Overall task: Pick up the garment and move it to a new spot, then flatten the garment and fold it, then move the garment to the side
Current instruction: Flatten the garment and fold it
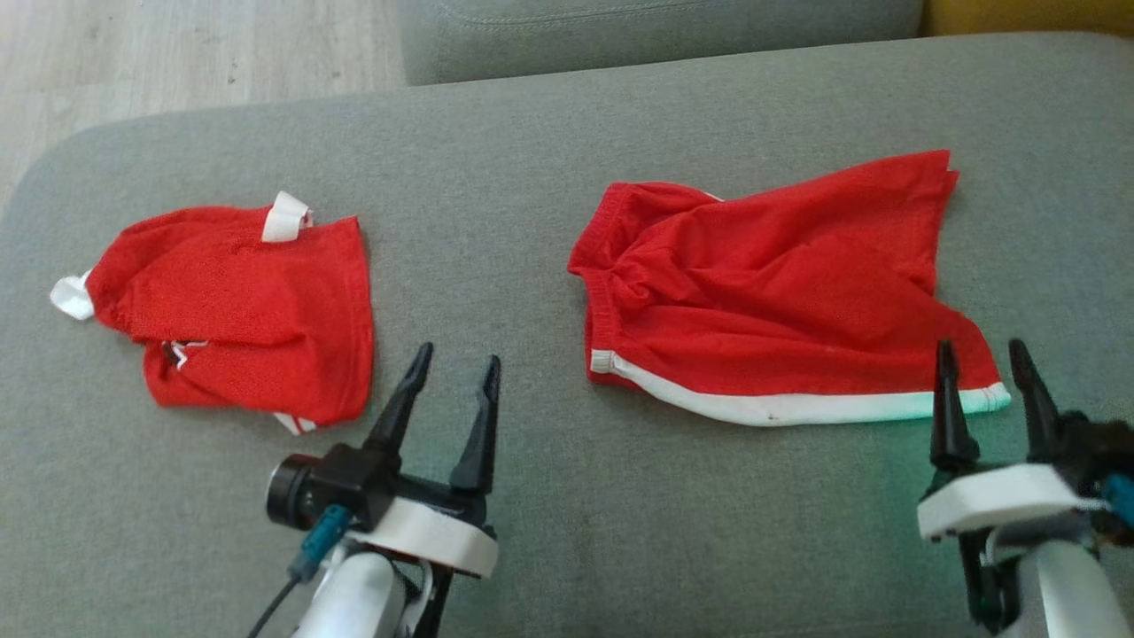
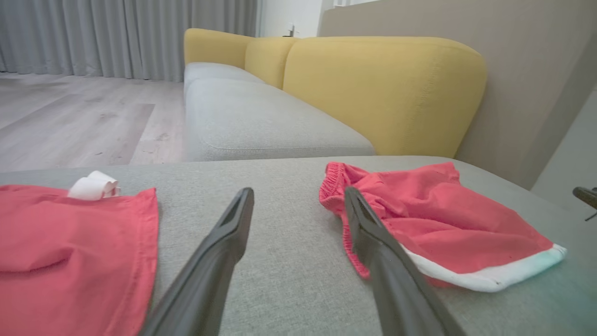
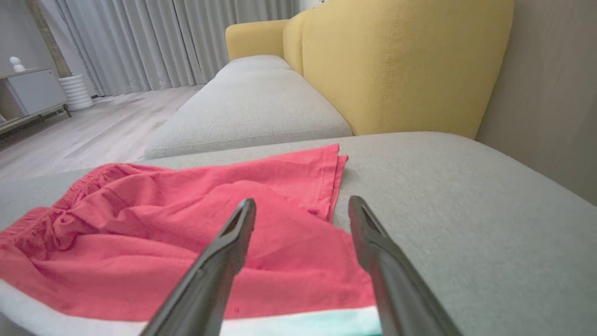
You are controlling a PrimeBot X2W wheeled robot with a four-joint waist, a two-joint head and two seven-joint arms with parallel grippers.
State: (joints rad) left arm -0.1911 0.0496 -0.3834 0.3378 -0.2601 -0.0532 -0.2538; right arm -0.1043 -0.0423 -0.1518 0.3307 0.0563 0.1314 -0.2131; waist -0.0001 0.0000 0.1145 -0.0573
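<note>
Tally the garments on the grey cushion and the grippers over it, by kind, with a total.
Red garments: 2, the left garment and the right garment
Grippers: 2, the left gripper and the right gripper, both open and holding nothing
Total: 4

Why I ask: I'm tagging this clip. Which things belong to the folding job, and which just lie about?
Job: crumpled red shorts; right claw, open at their hem corner; left claw, open; grey cushion beneath.
Lying about, likely: folded red garment at left; yellow backrest.
</note>
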